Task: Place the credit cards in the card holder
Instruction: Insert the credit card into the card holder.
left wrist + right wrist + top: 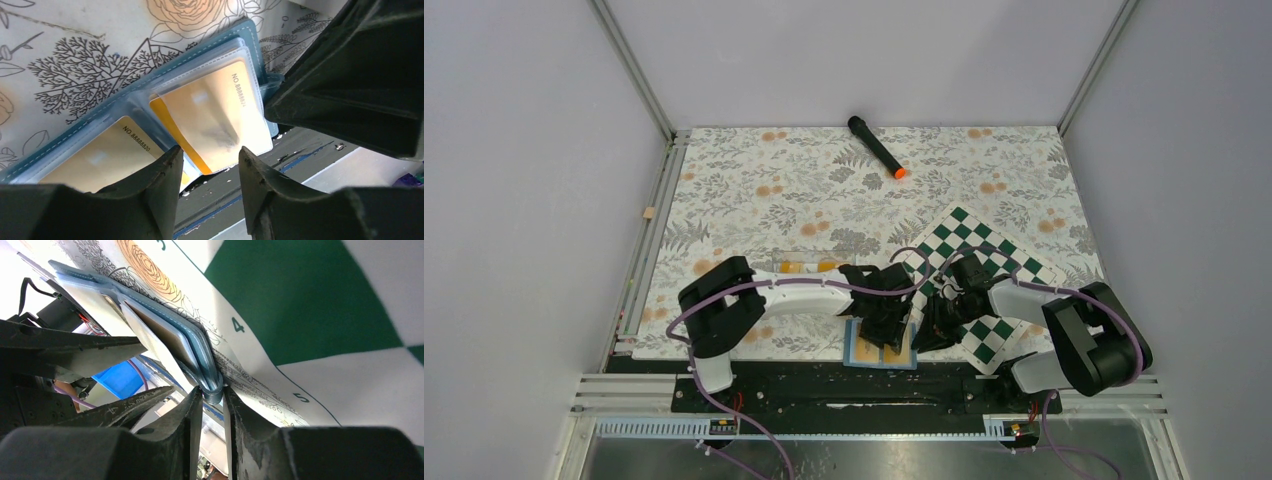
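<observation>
The blue card holder point(882, 352) lies open at the table's near edge. In the left wrist view the card holder point(112, 104) shows two orange-yellow credit cards in clear sleeves, one on the right point(215, 112) and one on the left point(95, 157). My left gripper point(207, 160) hovers open and empty just past the right card's lower edge. My right gripper point(212, 396) is shut on the holder's blue edge point(197, 352) at its right side. In the top view the left gripper point(886, 325) and the right gripper point(927, 325) sit close together over the holder.
A green-and-white chessboard point(984, 265) lies under the right arm, its edge right beside the holder point(310, 290). A black microphone with an orange end point(876, 146) lies at the far middle. Small orange-yellow shapes point(809, 266) peek out behind the left arm. The table's metal front rail point(824, 385) is just below the holder.
</observation>
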Robot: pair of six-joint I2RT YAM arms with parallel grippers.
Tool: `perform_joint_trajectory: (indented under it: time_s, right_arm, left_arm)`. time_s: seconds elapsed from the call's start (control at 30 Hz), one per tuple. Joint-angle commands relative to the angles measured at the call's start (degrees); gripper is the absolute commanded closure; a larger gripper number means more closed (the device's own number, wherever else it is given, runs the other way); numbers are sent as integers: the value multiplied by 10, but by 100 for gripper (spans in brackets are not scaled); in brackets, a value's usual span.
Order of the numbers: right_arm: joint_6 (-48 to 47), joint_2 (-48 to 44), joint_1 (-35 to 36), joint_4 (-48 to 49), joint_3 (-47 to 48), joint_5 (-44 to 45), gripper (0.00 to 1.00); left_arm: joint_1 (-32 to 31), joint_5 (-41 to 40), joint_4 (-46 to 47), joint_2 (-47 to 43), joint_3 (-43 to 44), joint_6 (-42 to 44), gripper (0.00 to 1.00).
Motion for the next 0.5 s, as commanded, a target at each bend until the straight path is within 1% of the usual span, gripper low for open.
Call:
perform_joint_trajectory:
  time_s: [0.0,0.1,0.2,0.3,0.47]
  right_arm:
    - [-7,9,7,-3,8,10,71]
    - [-8,6,8,-5,9,10,72]
    - [-10,-1,8,-12,11,13,72]
    - [-14,-9,7,-21,14,20,70]
    - [-23,-23,7,-41,22,30,68]
  left_arm:
    - [-13,30,45,1,31,2,56]
    - [-13,18,46,-17,22,4,55]
    - [-12,-9,40,-45,4,5,49]
    - [-11,-39,35,-86,-22,6,43]
    - [4,-61,37,-162,-78,5,37]
